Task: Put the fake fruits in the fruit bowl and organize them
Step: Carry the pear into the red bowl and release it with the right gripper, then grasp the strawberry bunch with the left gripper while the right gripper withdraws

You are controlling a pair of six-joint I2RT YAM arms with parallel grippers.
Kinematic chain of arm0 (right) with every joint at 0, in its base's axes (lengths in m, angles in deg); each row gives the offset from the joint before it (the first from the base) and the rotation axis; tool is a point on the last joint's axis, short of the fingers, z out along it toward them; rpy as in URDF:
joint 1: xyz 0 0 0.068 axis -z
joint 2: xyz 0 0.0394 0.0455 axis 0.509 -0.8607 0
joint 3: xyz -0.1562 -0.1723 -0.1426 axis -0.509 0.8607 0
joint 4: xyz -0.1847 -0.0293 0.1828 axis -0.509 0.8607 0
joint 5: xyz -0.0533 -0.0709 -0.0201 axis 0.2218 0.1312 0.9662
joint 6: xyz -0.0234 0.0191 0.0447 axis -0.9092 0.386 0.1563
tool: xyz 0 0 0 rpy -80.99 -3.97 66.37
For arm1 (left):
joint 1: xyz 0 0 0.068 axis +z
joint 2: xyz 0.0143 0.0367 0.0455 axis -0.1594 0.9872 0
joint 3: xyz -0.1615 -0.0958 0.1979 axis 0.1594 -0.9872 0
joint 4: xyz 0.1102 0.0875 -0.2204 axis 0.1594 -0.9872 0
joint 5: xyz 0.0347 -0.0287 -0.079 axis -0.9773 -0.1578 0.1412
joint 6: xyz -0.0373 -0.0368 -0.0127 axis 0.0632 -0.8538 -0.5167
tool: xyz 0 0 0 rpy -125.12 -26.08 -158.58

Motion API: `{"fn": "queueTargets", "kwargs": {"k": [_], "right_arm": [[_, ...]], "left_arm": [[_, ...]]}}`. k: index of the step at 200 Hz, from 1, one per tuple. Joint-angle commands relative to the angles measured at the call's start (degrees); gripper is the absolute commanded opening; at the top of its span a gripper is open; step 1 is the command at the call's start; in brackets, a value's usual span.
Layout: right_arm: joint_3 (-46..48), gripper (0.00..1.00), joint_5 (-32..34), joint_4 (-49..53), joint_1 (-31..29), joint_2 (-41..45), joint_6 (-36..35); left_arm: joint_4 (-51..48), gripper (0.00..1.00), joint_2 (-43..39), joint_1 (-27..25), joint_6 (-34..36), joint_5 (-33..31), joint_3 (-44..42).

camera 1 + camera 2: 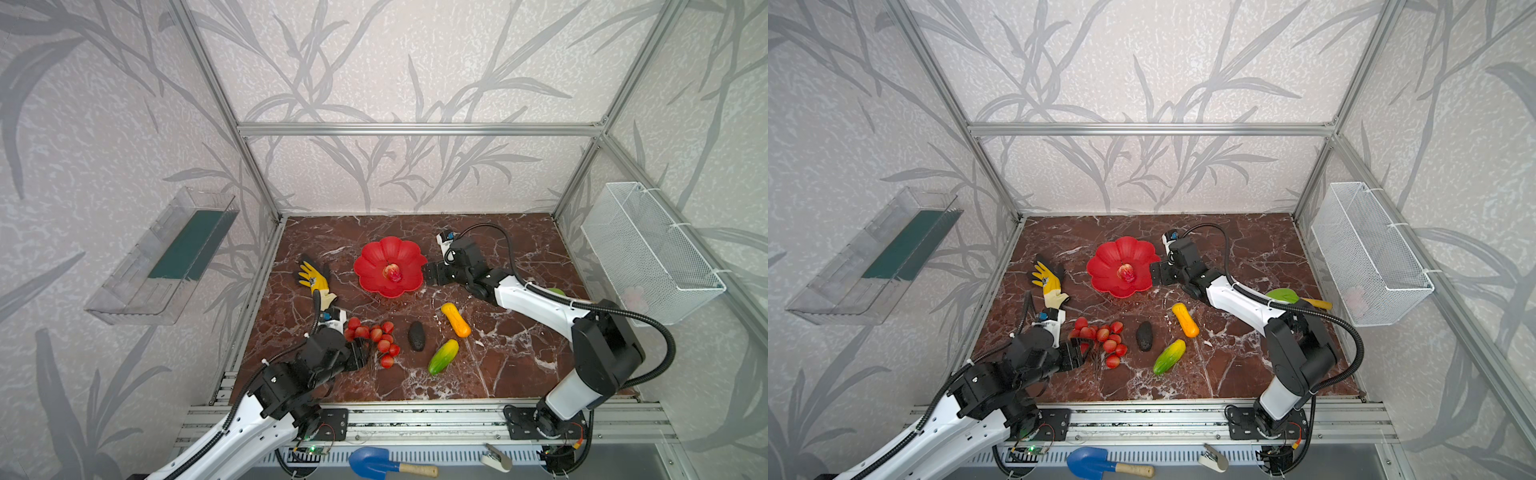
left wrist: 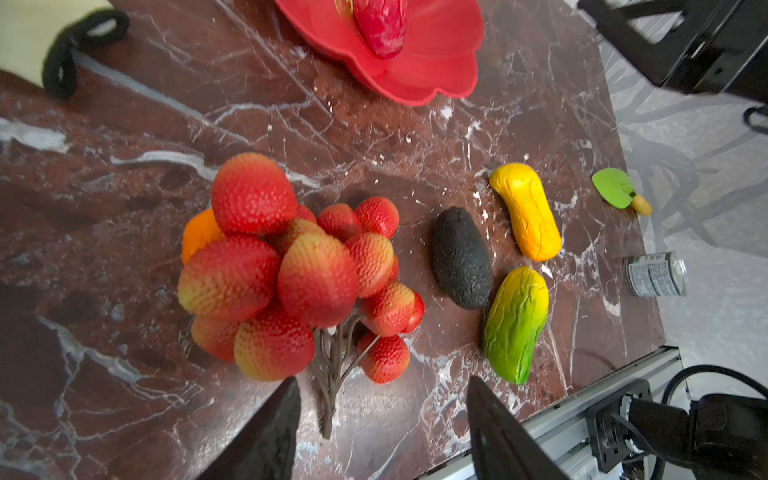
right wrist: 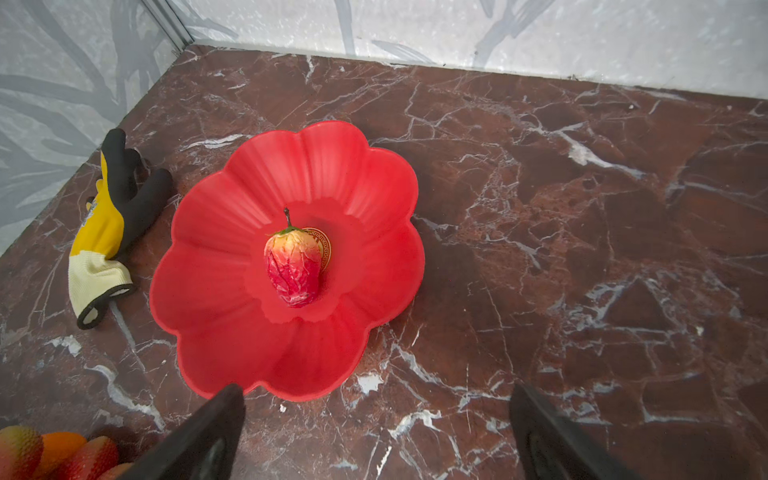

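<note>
Fruit bowl on marble tabletop; leaf-print walls.

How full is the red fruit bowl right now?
Nearly empty: only the red-pink apple lies in the fruit bowl; the cherry bunch, avocado, yellow-orange oblong and mango lie on the table.

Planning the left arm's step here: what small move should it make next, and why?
Probably lower the left gripper toward the stem of the red bunch: the stem lies below and ahead of its part-open jaws, and the bunch rests on the table, outside the fruit bowl, which holds only one red-pink fruit. The right gripper is open and empty beside the bowl.
</note>
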Motion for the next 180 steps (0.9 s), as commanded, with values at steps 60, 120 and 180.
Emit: {"fn": "queueTargets", "kwargs": {"k": [60,120,180], "right_arm": [[4.4,0.99,-0.8,-2.4,1.1,5.6,3.5],[6.6,0.99,-0.4,-2.6,1.4,7.1,3.8],[7.5,0.99,-0.7,-3.1,1.7,7.0,4.4]], "left_arm": [[12.3,0.64,12.9,-4.3,-2.3,3.6,-6.8],[15.9,0.54,19.0,-4.5,-2.3,2.3,-8.9],[20.3,0.47,21.6,-4.5,-3.0,0.5,-10.8]]}}
